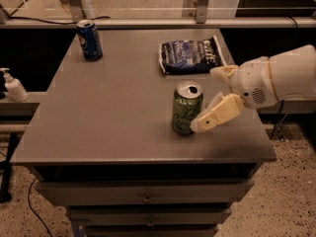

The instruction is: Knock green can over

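Nearest you, at the bottom of the frame, are the drawers (148,199) under the grey table (98,127). Just above the table's front edge, right of centre, the green can (183,111) stands upright with its silver top facing up.

The gripper (203,100) comes in from the right edge on a white arm (284,78) and sits right beside the can. Its pincer is spread wide and holds nothing. The lower finger (217,115) slants down and left, and its tip reaches the can's lower right side; you cannot tell whether it is pressing or only overlapping. The upper finger (223,73) sits higher and to the right, clear of the can, near the table's right edge.

Farther back, above the gripper, a dark blue snack bag (190,57) lies flat on the table. In the upper left, near the far corner of the table, a blue can (90,39) stands upright, well apart from the green one. At the left edge of the frame, off the table, there is a white pump bottle (14,85).
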